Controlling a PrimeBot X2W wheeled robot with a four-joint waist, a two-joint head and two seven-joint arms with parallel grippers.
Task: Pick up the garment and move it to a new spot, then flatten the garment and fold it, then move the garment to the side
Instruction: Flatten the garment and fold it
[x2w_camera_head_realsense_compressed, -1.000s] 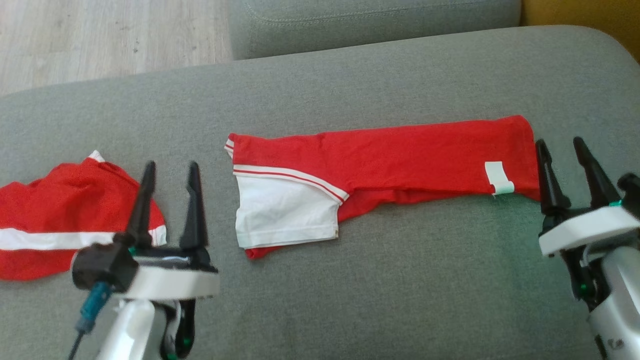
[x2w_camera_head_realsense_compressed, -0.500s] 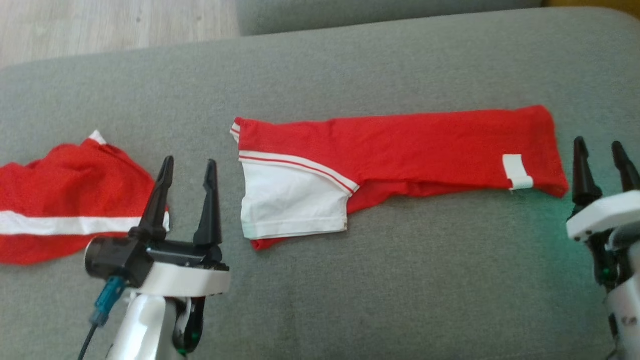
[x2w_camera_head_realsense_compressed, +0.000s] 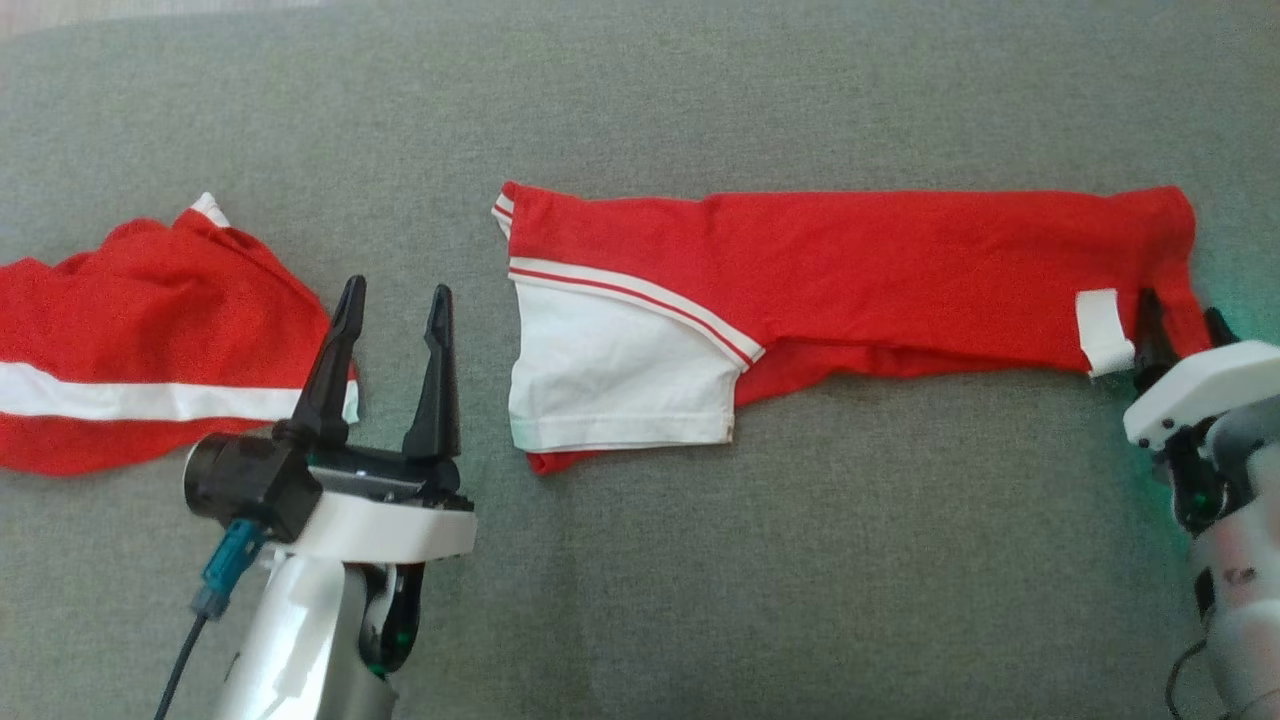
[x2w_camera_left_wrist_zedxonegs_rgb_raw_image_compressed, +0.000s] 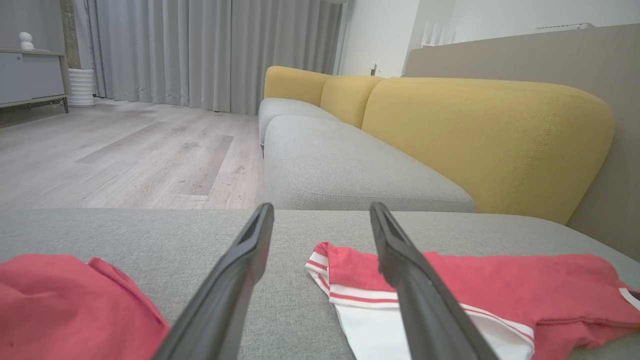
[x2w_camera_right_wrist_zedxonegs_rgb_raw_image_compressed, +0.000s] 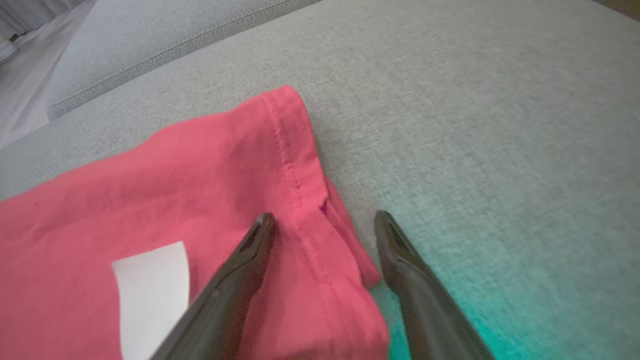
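Red garment (x2w_camera_head_realsense_compressed: 900, 270) lay flat on the grey sofa cushion (x2w_camera_head_realsense_compressed: 800, 560), folded into a long narrow strip. Its long axis ran from one gripper across to the other. The collar end with the white sleeve (x2w_camera_head_realsense_compressed: 610, 380) pointed toward the left gripper (x2w_camera_head_realsense_compressed: 396, 290), and the hem end with the white label (x2w_camera_head_realsense_compressed: 1100, 330) pointed toward the right gripper (x2w_camera_head_realsense_compressed: 1180, 308).

Left gripper was wide open, held nothing and touched nothing. It hovered over bare cushion, with the sleeve end just beside its inner finger and slightly ahead. In the left wrist view the garment (x2w_camera_left_wrist_zedxonegs_rgb_raw_image_compressed: 500, 280) sat ahead of the open gripper (x2w_camera_left_wrist_zedxonegs_rgb_raw_image_compressed: 321, 207), off to one side. A second red garment with a white stripe (x2w_camera_head_realsense_compressed: 130, 330) lay crumpled on this gripper's outer side.

Right gripper (x2w_camera_right_wrist_zedxonegs_rgb_raw_image_compressed: 325, 216) was also wide open, at the garment's (x2w_camera_right_wrist_zedxonegs_rgb_raw_image_compressed: 150, 190) hem corner. The stitched hem (x2w_camera_right_wrist_zedxonegs_rgb_raw_image_compressed: 295, 170) ran between its fingers, one finger over cloth and the other over bare cushion. Nothing was pinched. Could not tell whether the tips touched the fabric. The label (x2w_camera_right_wrist_zedxonegs_rgb_raw_image_compressed: 155, 280) lay just beside the finger over the cloth.
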